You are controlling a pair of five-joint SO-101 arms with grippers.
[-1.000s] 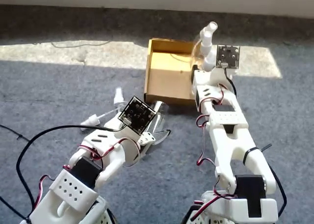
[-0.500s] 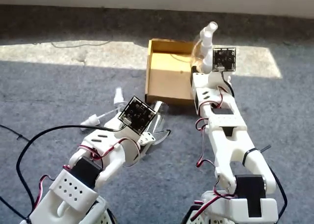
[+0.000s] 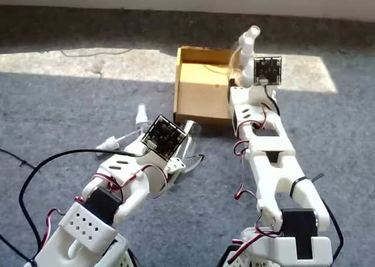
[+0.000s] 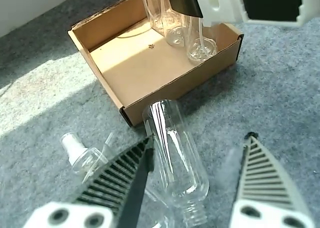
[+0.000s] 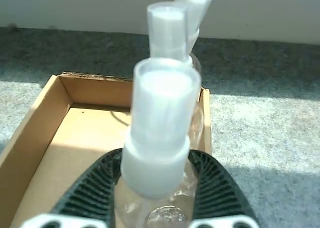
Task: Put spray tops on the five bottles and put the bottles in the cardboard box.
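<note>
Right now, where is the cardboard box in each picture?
High view: cardboard box at top centre, ahead of the right arm.
Left wrist view: box just beyond the lying bottle that the left tool straddles.
Right wrist view: box behind the spray bottle in the right tool.
Shared landmark: the standing bottles in one box corner.

high: fixed, we look steeply down and forward, farthest off, widest | left wrist: we look down at a slant, low, toward the cardboard box (image 4: 135, 63) | right wrist: closest, just above the cardboard box (image 5: 75, 138), facing forward | shared by all three: the cardboard box (image 3: 199, 88)
</note>
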